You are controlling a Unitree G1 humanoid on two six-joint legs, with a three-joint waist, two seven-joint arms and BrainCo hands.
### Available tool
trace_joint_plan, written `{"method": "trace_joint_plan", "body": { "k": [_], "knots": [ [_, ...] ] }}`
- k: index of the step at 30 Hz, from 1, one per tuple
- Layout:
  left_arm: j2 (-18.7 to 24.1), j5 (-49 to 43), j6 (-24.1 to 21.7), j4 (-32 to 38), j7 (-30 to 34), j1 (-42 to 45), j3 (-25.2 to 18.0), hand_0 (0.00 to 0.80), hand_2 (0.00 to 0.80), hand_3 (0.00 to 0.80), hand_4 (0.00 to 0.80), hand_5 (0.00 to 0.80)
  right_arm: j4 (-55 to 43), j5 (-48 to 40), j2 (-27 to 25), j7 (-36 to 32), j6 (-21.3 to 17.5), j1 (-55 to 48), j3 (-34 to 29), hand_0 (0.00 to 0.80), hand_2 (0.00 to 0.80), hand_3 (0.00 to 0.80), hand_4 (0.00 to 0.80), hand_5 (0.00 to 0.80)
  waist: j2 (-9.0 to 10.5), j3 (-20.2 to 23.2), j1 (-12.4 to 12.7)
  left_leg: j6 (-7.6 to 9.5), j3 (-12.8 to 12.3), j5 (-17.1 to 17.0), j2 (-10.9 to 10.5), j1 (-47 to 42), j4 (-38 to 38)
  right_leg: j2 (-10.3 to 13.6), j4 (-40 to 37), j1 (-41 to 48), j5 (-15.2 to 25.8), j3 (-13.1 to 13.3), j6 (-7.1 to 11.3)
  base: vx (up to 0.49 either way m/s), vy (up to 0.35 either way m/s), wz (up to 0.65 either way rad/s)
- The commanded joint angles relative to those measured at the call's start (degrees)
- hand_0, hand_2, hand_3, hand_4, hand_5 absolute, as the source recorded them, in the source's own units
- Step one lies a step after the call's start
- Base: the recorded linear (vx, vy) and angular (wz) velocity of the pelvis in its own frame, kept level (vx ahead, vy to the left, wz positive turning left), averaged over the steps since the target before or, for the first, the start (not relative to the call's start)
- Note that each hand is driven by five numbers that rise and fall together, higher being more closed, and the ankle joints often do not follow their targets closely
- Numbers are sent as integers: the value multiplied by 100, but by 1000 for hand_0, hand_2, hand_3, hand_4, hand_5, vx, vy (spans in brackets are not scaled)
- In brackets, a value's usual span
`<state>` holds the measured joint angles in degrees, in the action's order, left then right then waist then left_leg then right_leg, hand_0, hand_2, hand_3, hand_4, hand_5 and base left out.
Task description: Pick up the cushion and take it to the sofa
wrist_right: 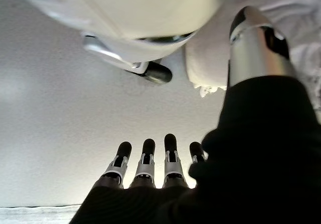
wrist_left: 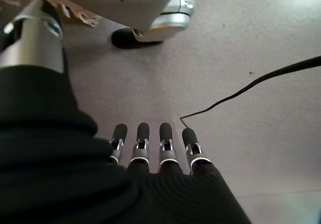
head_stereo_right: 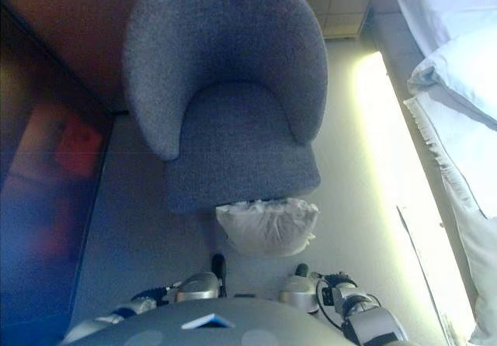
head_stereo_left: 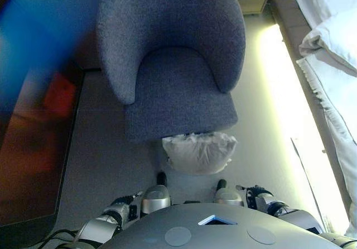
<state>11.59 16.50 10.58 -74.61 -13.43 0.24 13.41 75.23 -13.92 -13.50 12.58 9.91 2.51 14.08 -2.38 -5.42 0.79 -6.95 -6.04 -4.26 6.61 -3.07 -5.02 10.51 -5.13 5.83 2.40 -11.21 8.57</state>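
A pale, puffy, crinkled cushion (head_stereo_left: 198,153), possibly plastic-wrapped, lies on the floor (head_stereo_left: 100,159) against the front of a grey armchair (head_stereo_left: 173,65). Left hand (wrist_left: 150,148) and right hand (wrist_right: 150,166) hang straight-fingered, empty.

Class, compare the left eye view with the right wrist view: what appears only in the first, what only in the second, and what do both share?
Only the left eye view shows the grey armchair, the white bedding on the right and the dark panel on the left. Only the right wrist view shows the right hand up close, fingers straight and holding nothing above the floor. Both show the white cushion lying on the floor in front of the armchair.
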Motion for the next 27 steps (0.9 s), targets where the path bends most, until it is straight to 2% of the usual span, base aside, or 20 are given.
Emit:
{"method": "trace_joint_plan", "body": {
  "k": [1,4,9,15,20,27],
  "knots": [
    [9,-169,-62,-315,8,-407,48,0,0,0,0,0,273,153,-60,-36,7,328,-33,0,0,0,0,0,114,-148,45,50,292,10,291,-7,18,161,181,-208,144,15,-113,30,9,-11],
    [13,-163,-30,-321,-24,-431,92,0,0,0,0,0,284,176,-45,-26,11,333,3,0,0,0,0,0,115,-144,22,73,247,43,291,-43,2,164,144,-192,158,37,-93,35,-12,-7],
    [26,-72,-343,-333,-275,-484,46,0,0,0,0,0,265,110,-72,352,-322,351,-36,0,0,0,0,0,113,-186,-20,54,198,48,344,-36,2,146,140,-223,157,83,-83,16,-44,-3],
    [153,173,-981,103,-485,-1352,537,0,0,0,0,0,-161,-265,-380,1026,-779,1250,200,0,0,0,0,0,-13,-923,-92,-39,161,-201,495,786,150,102,452,-1127,195,220,-149,-321,-53,-6],
    [248,606,-1394,324,-881,-2184,829,0,0,0,0,0,-422,-510,-447,1508,-1080,2108,317,0,0,0,0,0,12,-1632,-202,-16,230,-277,428,1694,547,73,805,-2026,295,389,-196,-223,-76,-9],
    [265,1052,-1797,700,-1500,-3018,845,0,0,0,0,0,-773,-312,-533,2002,-1313,3075,538,0,0,0,0,0,34,-2310,-282,36,363,-372,216,2735,832,73,1101,-3154,474,561,-182,-126,-6,-13]
  ]
}}
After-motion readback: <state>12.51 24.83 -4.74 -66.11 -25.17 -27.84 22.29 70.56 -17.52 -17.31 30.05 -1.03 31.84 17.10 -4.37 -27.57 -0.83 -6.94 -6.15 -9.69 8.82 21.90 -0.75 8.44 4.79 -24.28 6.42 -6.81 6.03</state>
